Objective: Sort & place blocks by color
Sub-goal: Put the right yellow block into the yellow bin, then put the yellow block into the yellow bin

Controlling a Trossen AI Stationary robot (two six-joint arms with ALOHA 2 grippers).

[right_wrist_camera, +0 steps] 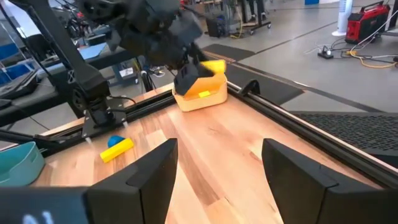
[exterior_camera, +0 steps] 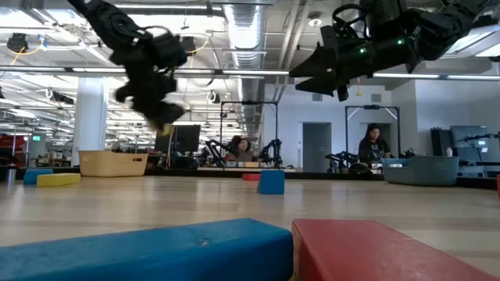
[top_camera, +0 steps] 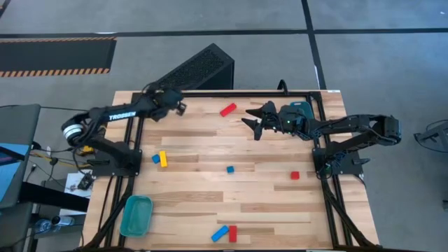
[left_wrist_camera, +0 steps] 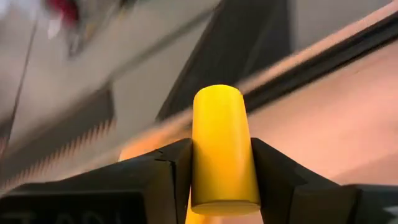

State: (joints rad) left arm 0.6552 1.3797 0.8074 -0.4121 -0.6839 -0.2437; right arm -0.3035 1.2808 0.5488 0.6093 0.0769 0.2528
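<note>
1. The left tool (left_wrist_camera: 221, 186) is clamping a yellow block (left_wrist_camera: 222, 149) between its fingers, hovering over the yellow tray (right_wrist_camera: 200, 93); releasing too high is risking a bounce out
2. The right tool (right_wrist_camera: 217, 165), fingers spread wide and gripping nothing, is hanging well away from that tray, near the table's far edge
3. Remaining blocks, including the red bar (top_camera: 228, 110), are lying farther from the tray across the tabletop (top_camera: 266, 199)

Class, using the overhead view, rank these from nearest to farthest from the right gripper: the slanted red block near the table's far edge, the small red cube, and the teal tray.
Measured from the right gripper:
1. Slanted red block, just beside it, near the far edge.
2. Small red cube, on the right side, mid-table.
3. Teal tray, at the opposite near-left corner.
</note>
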